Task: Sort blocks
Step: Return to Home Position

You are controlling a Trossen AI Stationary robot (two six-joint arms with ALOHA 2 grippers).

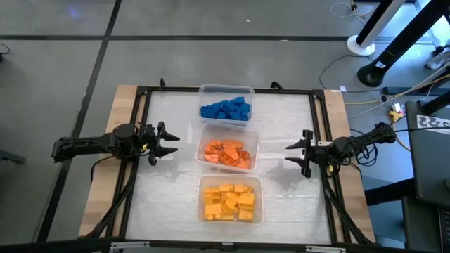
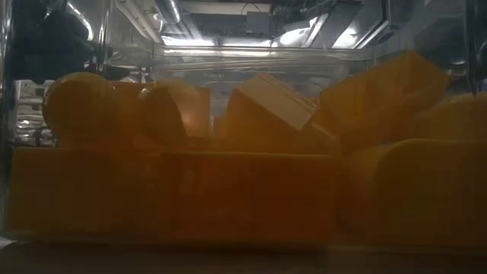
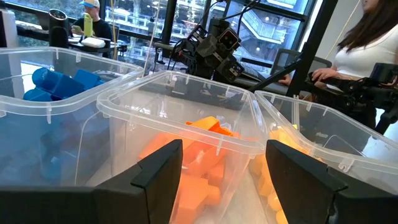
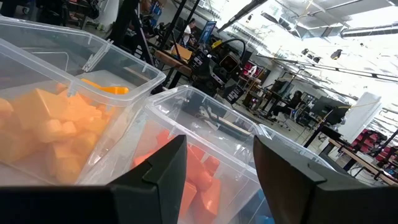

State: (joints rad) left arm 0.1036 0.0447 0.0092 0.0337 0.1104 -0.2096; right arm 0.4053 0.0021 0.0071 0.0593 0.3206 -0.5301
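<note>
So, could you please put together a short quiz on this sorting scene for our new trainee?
1. True or false: the left gripper holds a block.
2. In the high view, what fills the middle tub? A. blue blocks B. orange blocks C. yellow blocks
3. Fill in: the right gripper is ___ and empty.
Key: 1 false, it is open and empty. 2 B. 3 open.
</note>
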